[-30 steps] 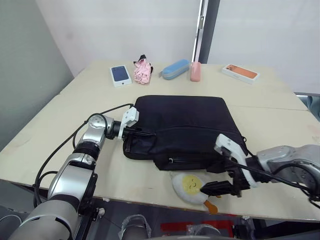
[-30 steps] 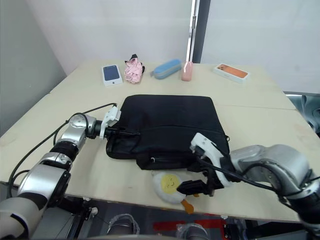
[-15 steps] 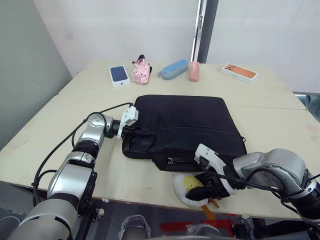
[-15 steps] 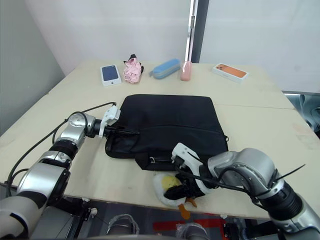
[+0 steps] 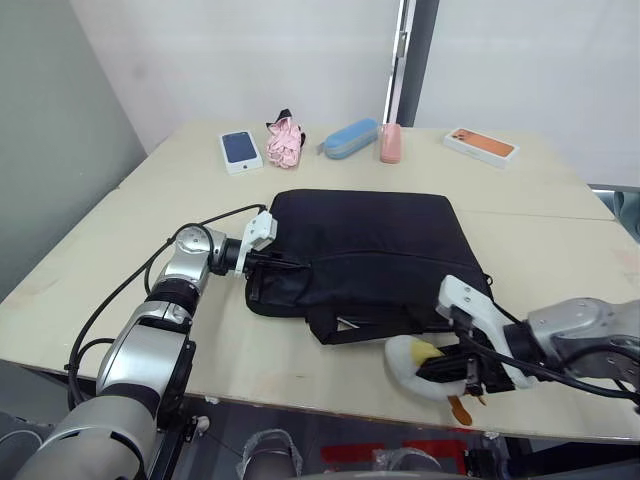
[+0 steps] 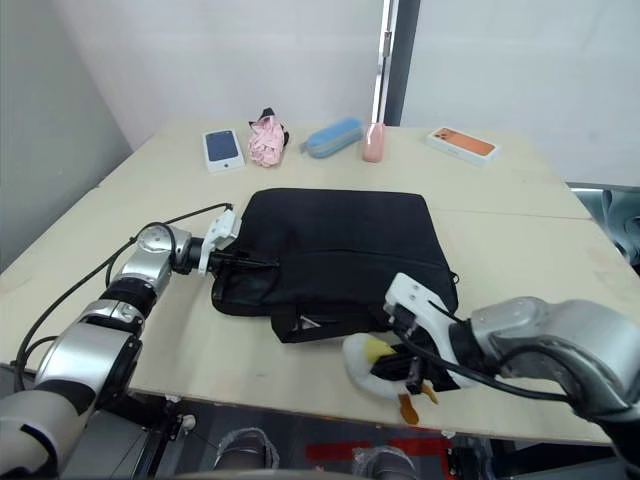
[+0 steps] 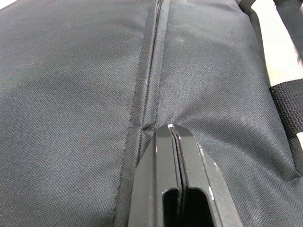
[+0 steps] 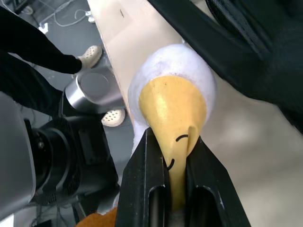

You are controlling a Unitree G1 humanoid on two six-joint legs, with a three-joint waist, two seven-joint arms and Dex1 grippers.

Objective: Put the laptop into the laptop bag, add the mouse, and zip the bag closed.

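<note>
The right gripper (image 5: 462, 372) is now pinching the egg toy (image 5: 420, 365) and dragging it rightward along the tabletop's (image 5: 300, 370) front edge.

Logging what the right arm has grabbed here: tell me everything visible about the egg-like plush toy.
The egg plush toy is a soft white blob with a yellow yolk patch carrying a thin black drawn line, and an orange tip at its near end. It lies at the table's near edge, just in front of the laptop bag, below its strap handle. The right gripper is shut on it, its black fingers pinching the yellow patch into a fold.
</note>
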